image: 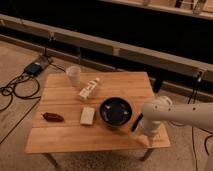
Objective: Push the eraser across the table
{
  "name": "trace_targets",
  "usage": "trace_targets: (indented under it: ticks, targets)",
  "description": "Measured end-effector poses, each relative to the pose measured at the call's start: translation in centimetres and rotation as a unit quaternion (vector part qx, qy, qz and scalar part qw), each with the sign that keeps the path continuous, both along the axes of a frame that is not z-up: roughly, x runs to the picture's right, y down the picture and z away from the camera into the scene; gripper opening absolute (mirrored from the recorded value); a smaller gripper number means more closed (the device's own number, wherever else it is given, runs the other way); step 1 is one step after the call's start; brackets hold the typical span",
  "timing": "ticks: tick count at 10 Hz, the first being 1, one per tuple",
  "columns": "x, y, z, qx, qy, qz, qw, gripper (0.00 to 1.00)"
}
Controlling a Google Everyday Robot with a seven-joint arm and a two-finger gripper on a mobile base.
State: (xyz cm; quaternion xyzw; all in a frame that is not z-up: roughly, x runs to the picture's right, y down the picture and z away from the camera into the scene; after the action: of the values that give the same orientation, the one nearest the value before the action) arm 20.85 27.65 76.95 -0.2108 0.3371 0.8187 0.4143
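Note:
The eraser (136, 122), a small black block, lies on the wooden table (60, 140) just right of the dark bowl (116, 111). My white arm reaches in from the right, its rounded joint above the table's front right corner. The gripper (148, 134) points down at that corner, right beside the eraser on its right side. I cannot tell whether it touches the eraser.
A pale cream block (87, 115) lies left of the bowl and a red object (53, 117) lies further left. A white bottle (89, 90) lies mid-table and a white cup (74, 75) stands at the back left. Cables (15, 90) run over the floor at left.

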Motion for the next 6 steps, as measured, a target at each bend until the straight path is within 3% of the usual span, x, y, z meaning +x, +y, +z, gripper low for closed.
trace_targets:
  ticks: [6]
  targets:
    - [2.0, -1.6, 2.3, -0.012, 0.002, -0.01, 0.9999, 0.65]
